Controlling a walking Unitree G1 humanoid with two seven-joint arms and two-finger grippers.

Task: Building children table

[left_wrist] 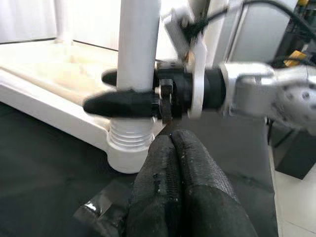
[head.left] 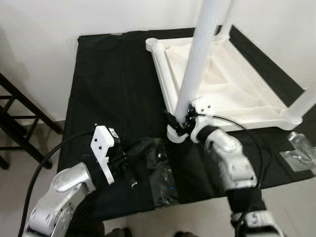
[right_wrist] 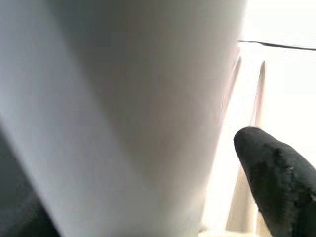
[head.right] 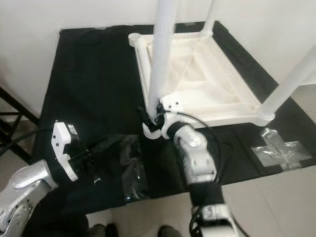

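A white children's table (head.left: 237,101) lies upside down on a black cloth (head.left: 113,84). A white leg (head.left: 200,54) stands upright in its near-left corner socket (head.left: 175,134), where screw threads (left_wrist: 129,140) show at the leg's base. My right gripper (head.left: 181,121) is open around this leg just above the socket, with one finger (left_wrist: 123,102) across its front. The leg (right_wrist: 123,98) looms close in the right wrist view, beside one fingertip (right_wrist: 276,173). My left gripper (head.left: 129,175) hovers low over the cloth to the left, its fingers (left_wrist: 170,163) pressed together and holding nothing.
Two more legs stand in the table's far corner (head.left: 224,24) and right corner (head.left: 302,106). Clear plastic bags lie on the cloth at the front (head.left: 163,173) and the right (head.left: 298,153). A black rack (head.left: 19,113) stands at the left. A white wall is behind.
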